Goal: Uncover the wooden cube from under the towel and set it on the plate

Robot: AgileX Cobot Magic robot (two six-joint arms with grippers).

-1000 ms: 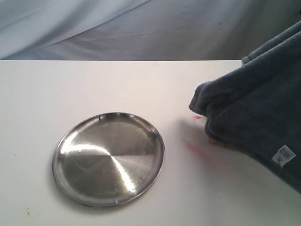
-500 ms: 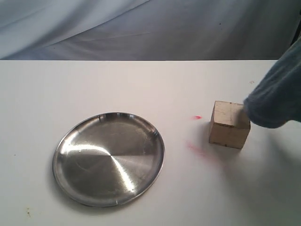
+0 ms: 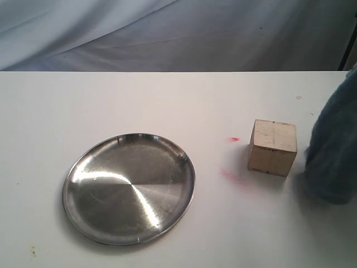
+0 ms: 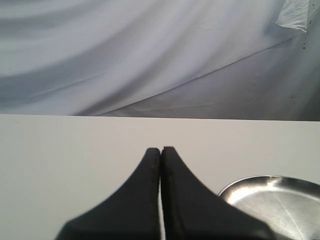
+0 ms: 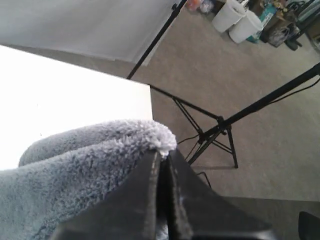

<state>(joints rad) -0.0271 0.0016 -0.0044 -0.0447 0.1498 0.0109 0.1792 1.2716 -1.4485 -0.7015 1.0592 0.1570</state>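
Item 1, my left hand (image 4: 161, 152): fingers pressed flat together, gripping nothing, low over the white surface (image 3: 139, 100); item 2, my right hand (image 5: 162, 156): pinched tight on a fold of the grey towel (image 5: 90, 170), which hangs at the surface's right edge; item 3, plate (image 3: 129, 187): front left, bare steel; item 4, wooden cube (image 3: 272, 148): uncovered, standing on the surface right of the plate, well apart from it, just beside the towel; item 5, draped cloth (image 3: 167, 33): pale, behind all.

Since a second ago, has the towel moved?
Yes. The towel moved right, away from the plate, leaving the wooden cube uncovered.
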